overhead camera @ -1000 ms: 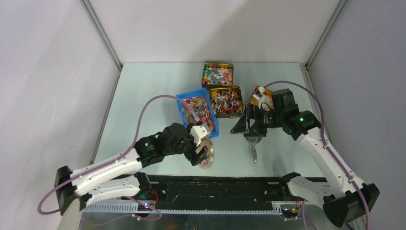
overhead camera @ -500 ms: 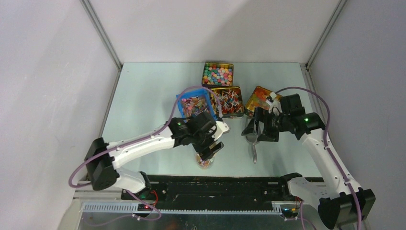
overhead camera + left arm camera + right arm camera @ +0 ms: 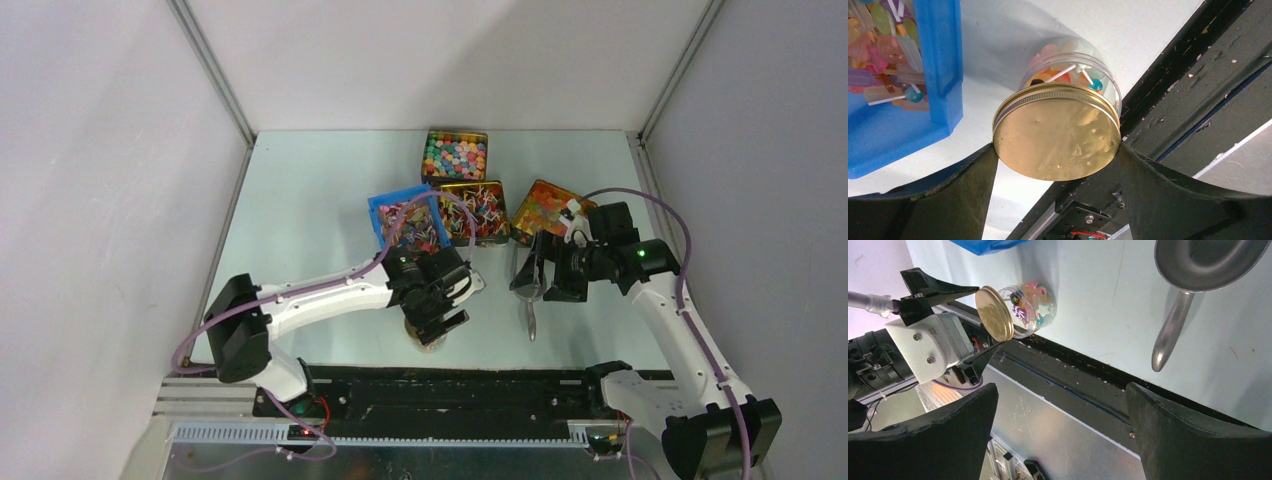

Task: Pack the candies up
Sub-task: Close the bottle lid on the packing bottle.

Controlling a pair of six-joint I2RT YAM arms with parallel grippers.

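Note:
The candies (image 3: 412,224), small sweets, many on sticks, fill a blue bin (image 3: 380,212) and the gold tin (image 3: 474,212) beside it; the bin's candies (image 3: 883,45) also show in the left wrist view. More lie inside a clear jar (image 3: 1074,67) near the table's front edge. A gold lid (image 3: 1058,135) is held just above the jar's mouth. My left gripper (image 3: 440,312) is shut on the lid, a finger pressed against each side of its rim. My right gripper (image 3: 535,275) hangs open and empty above a metal scoop (image 3: 1198,262) lying on the table.
A tin of round pastel balls (image 3: 455,155) stands at the back, and a tin of orange jelly pieces (image 3: 545,205) right of the candy tin. The scoop's handle (image 3: 531,322) points toward the black front rail (image 3: 450,385), to the right of the jar (image 3: 1035,302).
My left arm has turned and lowered the lid toward the jar's mouth. My right gripper has drifted a little right and nearer, still open.

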